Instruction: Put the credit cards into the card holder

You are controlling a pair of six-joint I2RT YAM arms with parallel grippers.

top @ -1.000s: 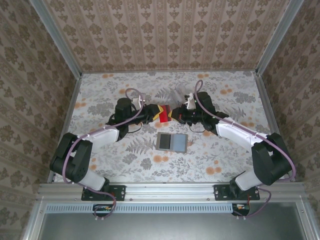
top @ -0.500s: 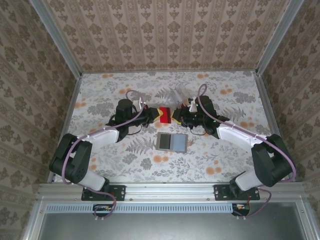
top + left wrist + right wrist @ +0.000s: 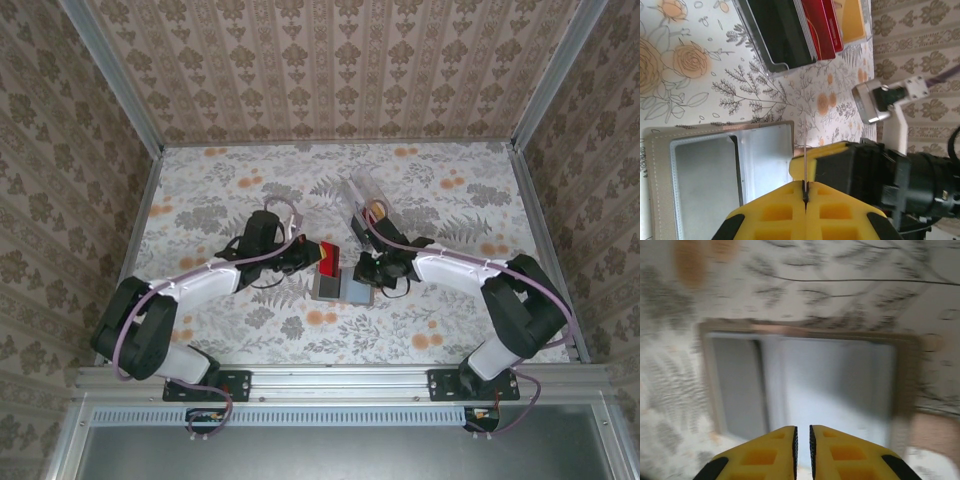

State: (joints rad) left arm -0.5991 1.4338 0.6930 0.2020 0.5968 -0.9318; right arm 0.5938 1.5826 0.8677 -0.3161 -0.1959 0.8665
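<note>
- Our left arm (image 3: pixel 205 278) lies low, from its base at the near edge out toward the middle of the worktop.
- Our left claw (image 3: pixel 312 256) points to the right.
- Its two yellow fingers (image 3: pixel 770 212) are pressed together on a thin red card (image 3: pixel 326 257). From the left wrist we see the card edge-on.
- Our right arm (image 3: pixel 455 268) bends in low from the other side.
- Our right claw (image 3: pixel 362 268) points left and down.
- Its yellow fingers (image 3: pixel 765 452) are almost touching, with just a thin slit between them.
- The two claws sit close together, nearly tip to tip.
</note>
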